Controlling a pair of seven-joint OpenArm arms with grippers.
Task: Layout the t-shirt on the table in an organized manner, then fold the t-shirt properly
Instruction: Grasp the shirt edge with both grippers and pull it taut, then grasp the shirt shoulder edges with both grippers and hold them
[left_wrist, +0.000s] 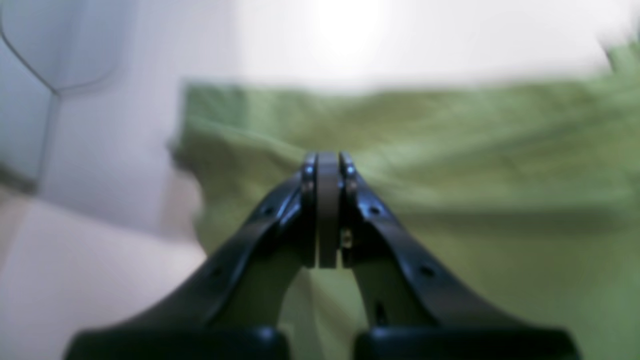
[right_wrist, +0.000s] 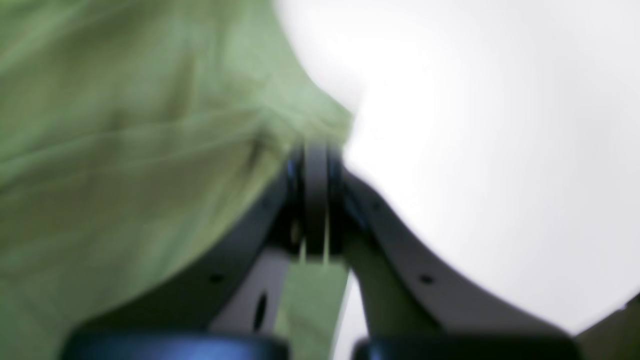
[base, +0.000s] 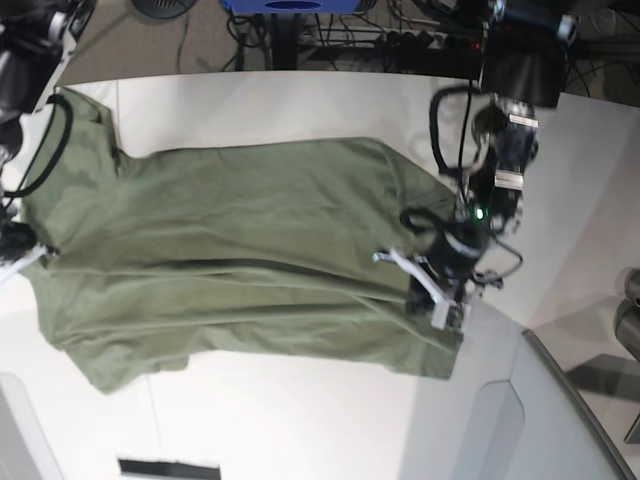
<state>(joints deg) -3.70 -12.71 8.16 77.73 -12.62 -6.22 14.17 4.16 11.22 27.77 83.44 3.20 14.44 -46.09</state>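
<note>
Cloth is what you are handling here: the plain olive-green short-sleeved cotton t-shirt (base: 230, 260) lies spread across the large white smooth table (base: 300, 420), light, limp and prone to wrinkle, best taken at hems and corners. Your left gripper (left_wrist: 327, 165) is shut on nothing above the fabric; your right gripper (right_wrist: 315, 155) pinches a corner. Both wrist views are blurred, and the collar cannot be made out.

Both wrist views are blurred; the t-shirt (base: 230, 260) hides its collar.
</note>
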